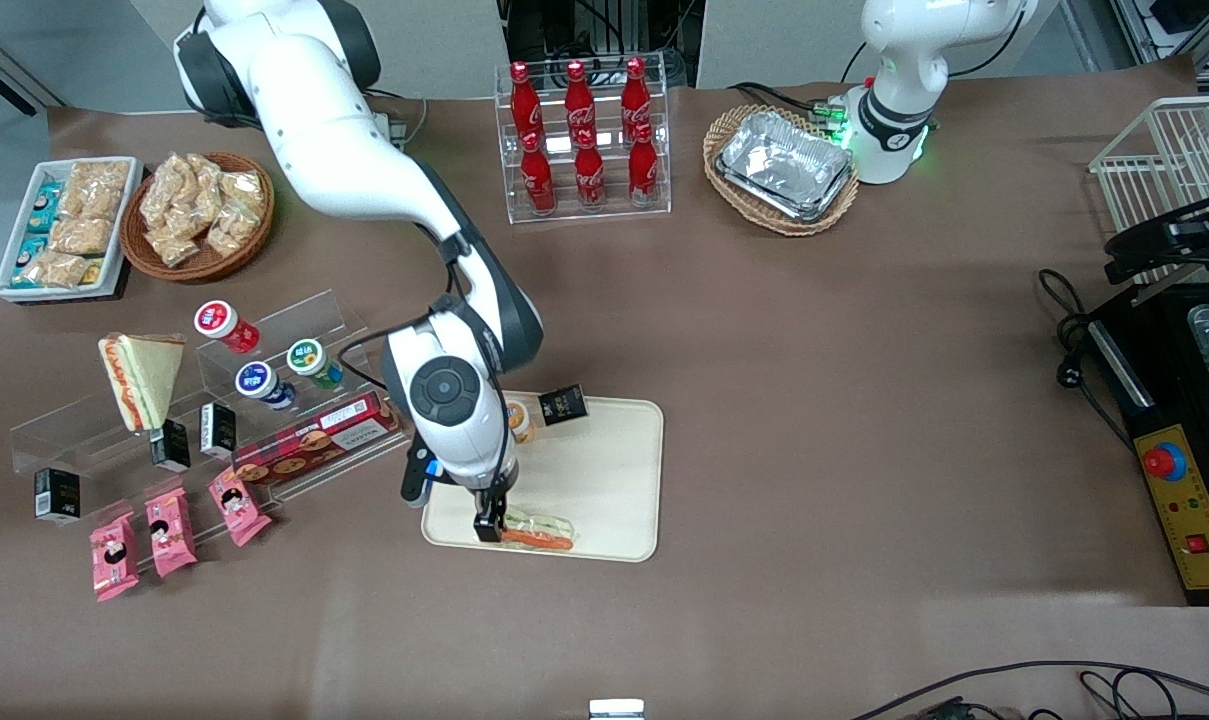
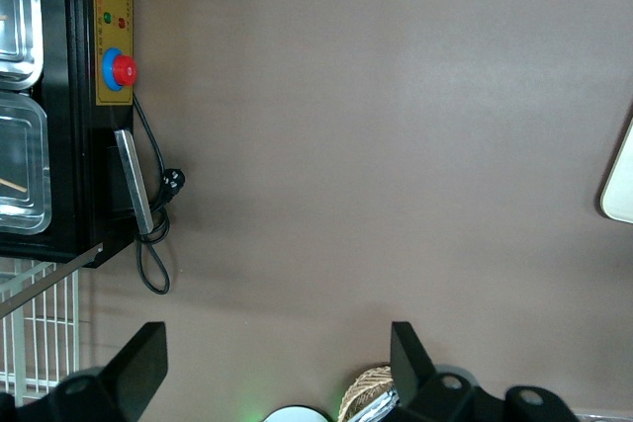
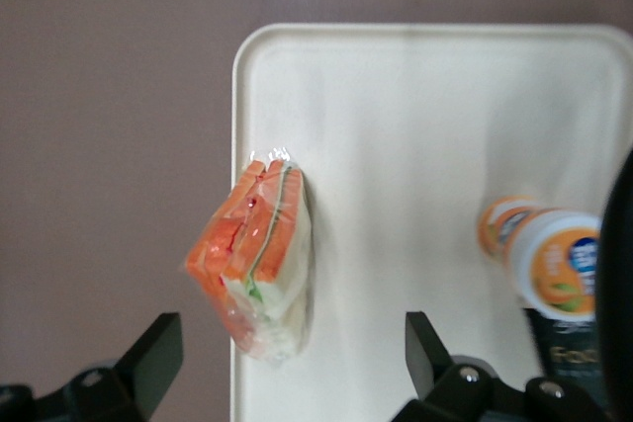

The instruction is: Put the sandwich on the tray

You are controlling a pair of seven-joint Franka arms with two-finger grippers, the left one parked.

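The sandwich (image 1: 537, 530) (image 3: 259, 262), clear-wrapped with an orange filling band and some green, lies on the cream tray (image 1: 604, 470) (image 3: 415, 135) along the rim nearest the front camera. In the right wrist view its orange edge reaches over that rim. My right gripper (image 1: 491, 520) (image 3: 290, 368) hangs just above the sandwich's end. It is open, with its black fingers (image 3: 148, 363) spread wide and touching nothing.
A small orange-capped bottle (image 1: 520, 420) (image 3: 549, 264) and a black box (image 1: 562, 404) sit at the middle of the tray's far edge. An acrylic shelf toward the working arm's end holds another sandwich (image 1: 142, 378), small bottles and a cookie box (image 1: 314, 445). Cola bottles (image 1: 584, 140) and a foil-tray basket (image 1: 782, 168) stand farther back.
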